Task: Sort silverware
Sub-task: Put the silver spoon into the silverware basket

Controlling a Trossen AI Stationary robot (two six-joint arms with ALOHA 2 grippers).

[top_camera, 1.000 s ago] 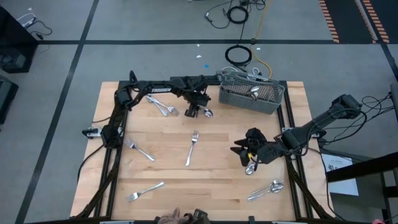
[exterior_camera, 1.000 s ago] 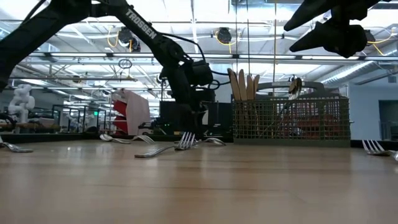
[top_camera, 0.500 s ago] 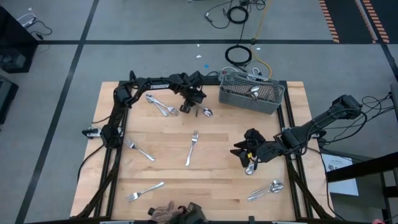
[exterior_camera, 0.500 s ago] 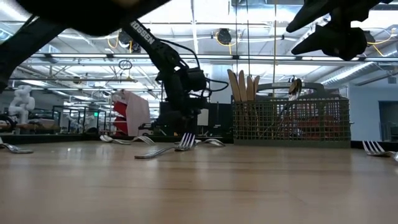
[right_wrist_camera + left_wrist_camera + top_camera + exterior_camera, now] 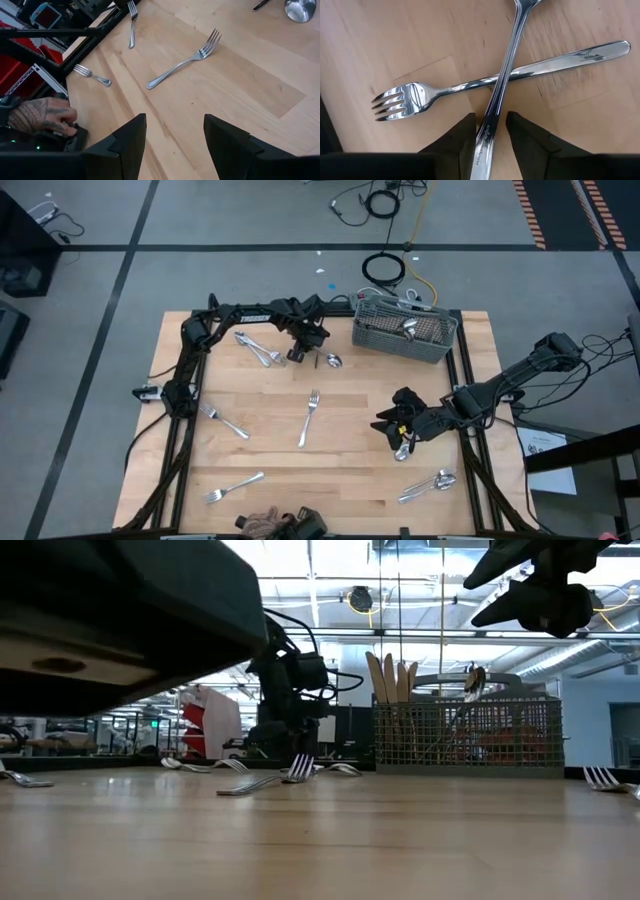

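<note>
Silverware lies scattered on the wooden table (image 5: pixel 350 470). At the far left a fork (image 5: pixel 420 95) lies crossed under a second slim piece (image 5: pixel 507 60). My left gripper (image 5: pixel 490 140) points down over them, open. Its fingers stand on either side of the upper piece's handle end (image 5: pixel 485 137); I see no touch. My right gripper (image 5: pixel 175 135) hangs open above the table's right side (image 5: pixel 400 425) with nothing between its fingers. A shiny piece (image 5: pixel 402 448) shows just below it. The grey mesh caddy (image 5: pixel 403 330) stands at the far edge with some pieces in it.
A spoon (image 5: pixel 334 361) lies right of my left gripper. Forks lie at the middle (image 5: pixel 310 418), left (image 5: pixel 225 422) and near left (image 5: pixel 235 485), and spoons at the near right (image 5: pixel 430 485). A person's hand (image 5: pixel 40 117) holds a dark object (image 5: pixel 120 620) at the near edge.
My left gripper has gone toward the table's left edge and down, to the spoon's handle end and over the crossed pieces. A person's hand with a dark object has come further in at the near edge, and the object now covers the low view's upper left.
</note>
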